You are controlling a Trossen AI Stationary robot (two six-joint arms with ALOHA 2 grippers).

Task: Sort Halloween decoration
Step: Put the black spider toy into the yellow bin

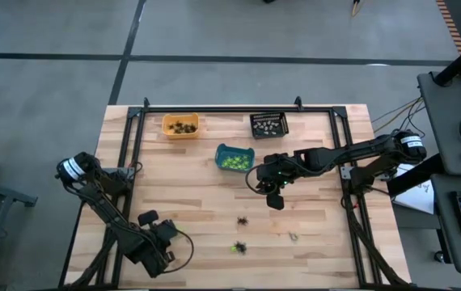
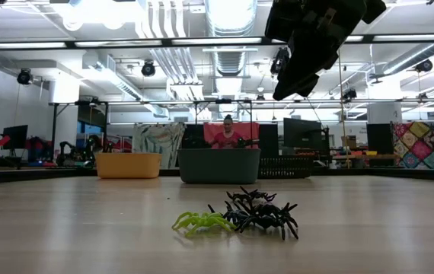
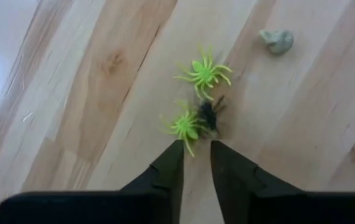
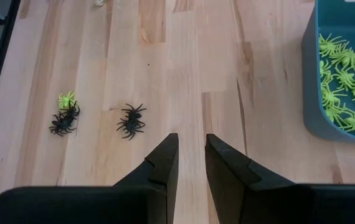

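The right end effector [image 1: 275, 197] hung above the pale wooden plank surface [image 1: 198, 206] beside the teal plastic bin [image 1: 234, 158] of lime-green spiders, its fingers narrowly parted and empty. The left end effector [image 3: 195, 163], slightly open and empty, pointed at two lime-green plastic spiders [image 3: 202, 73] and a black plastic spider [image 3: 210, 116]. Black spider trinkets [image 4: 131, 121] lay loose on the surface.

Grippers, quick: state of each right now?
Left gripper: narrow gap between the jaws, nothing held, near two green spiders.
Right gripper: narrow gap too, empty, near the teal bin.
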